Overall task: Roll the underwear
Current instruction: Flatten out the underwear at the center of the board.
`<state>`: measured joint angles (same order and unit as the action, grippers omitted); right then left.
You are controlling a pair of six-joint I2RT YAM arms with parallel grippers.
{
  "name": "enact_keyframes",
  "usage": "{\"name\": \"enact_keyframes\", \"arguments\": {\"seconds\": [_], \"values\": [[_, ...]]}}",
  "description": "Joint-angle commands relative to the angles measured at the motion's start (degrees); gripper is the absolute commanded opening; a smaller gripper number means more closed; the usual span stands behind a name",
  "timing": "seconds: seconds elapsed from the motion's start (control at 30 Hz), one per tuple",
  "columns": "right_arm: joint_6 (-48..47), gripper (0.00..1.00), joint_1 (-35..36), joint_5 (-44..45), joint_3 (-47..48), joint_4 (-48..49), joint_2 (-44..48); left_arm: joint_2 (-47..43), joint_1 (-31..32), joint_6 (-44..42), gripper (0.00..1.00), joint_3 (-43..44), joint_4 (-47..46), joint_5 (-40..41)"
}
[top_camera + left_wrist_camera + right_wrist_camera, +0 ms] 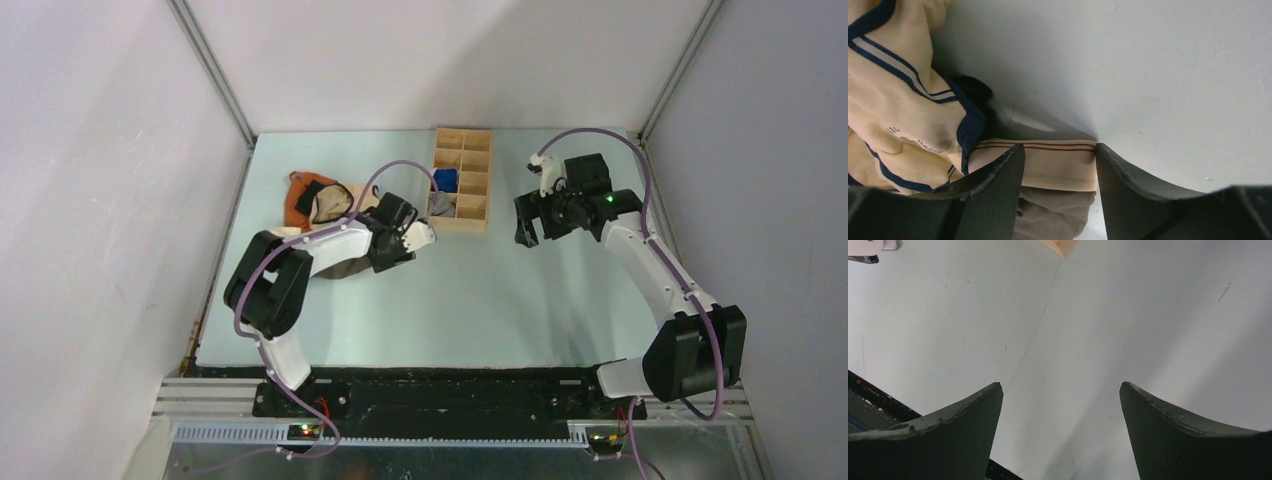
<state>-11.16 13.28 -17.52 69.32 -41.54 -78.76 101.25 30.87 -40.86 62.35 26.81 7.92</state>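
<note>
The underwear (pixel 1058 165), olive-brown with a pale beige waistband striped in brown, lies on the table under my left wrist. In the top view only a dark patch of it (pixel 348 268) shows below the left arm. My left gripper (pixel 1059 146) is down at the waistband, partly open, one finger on each side of it; the fabric between the jaws is flat, not pinched. It also shows in the top view (pixel 408 240). My right gripper (pixel 530 232) is open and empty above bare table right of the box, as the right wrist view (pixel 1060 384) confirms.
A cream-and-orange garment with dark trim (pixel 318 200) lies just behind the underwear and fills the left of the left wrist view (pixel 898 110). A wooden divided box (pixel 462 178) stands at the back, holding a blue roll (pixel 446 180) and a grey roll (pixel 440 205).
</note>
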Motion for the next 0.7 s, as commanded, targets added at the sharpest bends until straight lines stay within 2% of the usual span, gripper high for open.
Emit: {"name": "enact_keyframes", "arguments": {"seconds": [0.0, 0.13, 0.27, 0.47, 0.53, 0.57, 0.67], "values": [[0.4, 0.91, 0.0, -1.3, 0.7, 1.0, 0.4, -0.1, 0.8, -2.8, 0.59, 0.4, -0.7, 2.0], [0.5, 0.91, 0.0, -1.3, 0.8, 1.4, 0.3, -0.4, 0.8, -2.9, 0.61, 2.0, 7.0, -2.4], [0.7, 0.91, 0.0, -1.5, 0.7, 1.9, 0.3, -0.7, 0.8, -2.8, 0.6, 1.9, 10.6, -3.5], [1.2, 0.91, 0.0, -2.1, 0.6, 2.2, 0.1, -2.8, 0.8, -5.0, 0.55, -1.1, 7.5, -0.5], [1.5, 0.91, 0.0, -2.6, 0.5, 2.6, -0.2, -1.2, 0.8, -5.7, 0.5, -0.8, 6.6, 1.0], [1.7, 0.91, 0.2, -2.7, 0.6, 2.7, -0.4, -0.7, 0.8, -5.9, 0.42, -0.7, 6.1, 1.9], [2.0, 0.91, 0.7, -2.7, 0.6, 3.3, -0.6, 1.1, 0.8, -7.4, 0.29, -0.3, 5.5, 3.7]]}}
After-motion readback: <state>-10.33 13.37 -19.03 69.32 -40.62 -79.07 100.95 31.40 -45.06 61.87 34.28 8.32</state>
